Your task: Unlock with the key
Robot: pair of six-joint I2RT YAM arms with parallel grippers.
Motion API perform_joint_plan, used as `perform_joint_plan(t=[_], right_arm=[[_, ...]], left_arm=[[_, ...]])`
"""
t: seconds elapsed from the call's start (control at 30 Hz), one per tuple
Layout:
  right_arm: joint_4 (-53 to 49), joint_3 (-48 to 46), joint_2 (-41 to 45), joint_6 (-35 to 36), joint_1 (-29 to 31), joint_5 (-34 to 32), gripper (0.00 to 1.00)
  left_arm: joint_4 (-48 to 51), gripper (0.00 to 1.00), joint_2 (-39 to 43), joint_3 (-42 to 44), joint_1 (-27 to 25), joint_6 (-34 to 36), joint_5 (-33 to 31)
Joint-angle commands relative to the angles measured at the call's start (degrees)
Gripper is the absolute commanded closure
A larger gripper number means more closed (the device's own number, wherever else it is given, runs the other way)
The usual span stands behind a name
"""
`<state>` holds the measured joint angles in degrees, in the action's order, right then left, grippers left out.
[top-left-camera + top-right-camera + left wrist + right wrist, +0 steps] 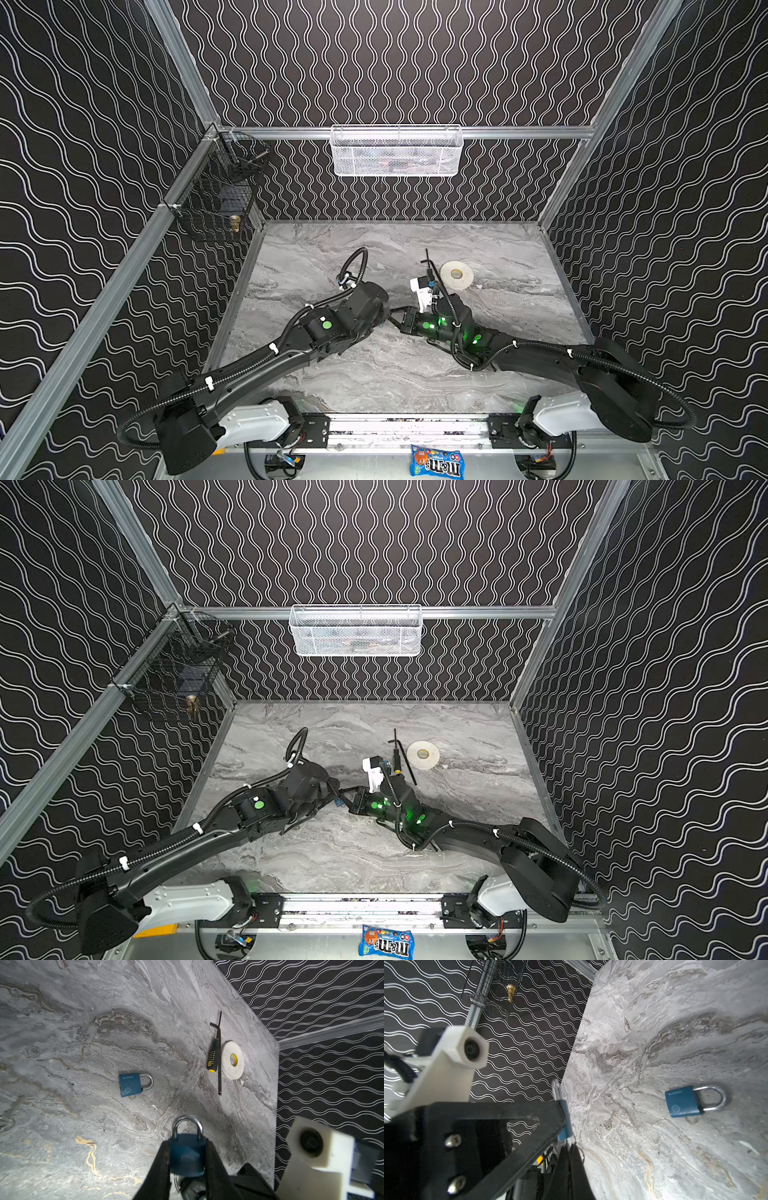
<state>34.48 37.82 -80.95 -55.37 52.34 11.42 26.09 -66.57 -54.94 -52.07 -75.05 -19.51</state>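
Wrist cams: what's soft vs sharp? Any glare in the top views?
Left wrist view: held padlock in the left pincer is blurred; loose padlock on the table is sharp, lettering readable. Right wrist view: the left pincer's near finger is soft, loose padlock sharp. Both top views: green arm lights bloom slightly.

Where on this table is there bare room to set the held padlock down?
Bare marble: the back left corner of the table, the right side past the tape roll, and the front strip before the rail. Crowded: around the screwdriver and loose padlock.
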Motion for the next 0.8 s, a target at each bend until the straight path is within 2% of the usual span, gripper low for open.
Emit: perform_joint_plan(t=[0.0,0.13,0.27,0.47,0.63,0.77], right_arm=[[8.9,-0.4,-0.7,-5.4,-0.1,-0.3,1.0],[11.7,-1.0,-1.0,-8.5,-0.1,0.0,1.0],[13.9,-0.9,-1.5,-11.4,-0.2,1.4,1.0],[16.9,-1.9,-1.5,-15.8,-0.4,1.3,1.0],[19.9,-2.8,-1.4,-17.2,-0.4,0.1,1.0],[15.4,-0.9,-0.4,-14.0,-0.4,-0.2,1.0]], left_arm=[[-7.8,1.0,1.2,1.0,-0.3,-4.1,7.6],[-8.5,1.0,2.4,1.3,-0.3,-5.2,6.6],[-14.5,1.0,4.1,4.0,-0.3,-7.0,7.1],[-17.5,1.0,5.5,4.8,-0.3,-8.8,7.1],[-21.7,1.0,6.0,5.7,-0.4,-9.7,8.1],[-20.0,1.0,6.1,4.2,-0.4,-8.1,7.5]])
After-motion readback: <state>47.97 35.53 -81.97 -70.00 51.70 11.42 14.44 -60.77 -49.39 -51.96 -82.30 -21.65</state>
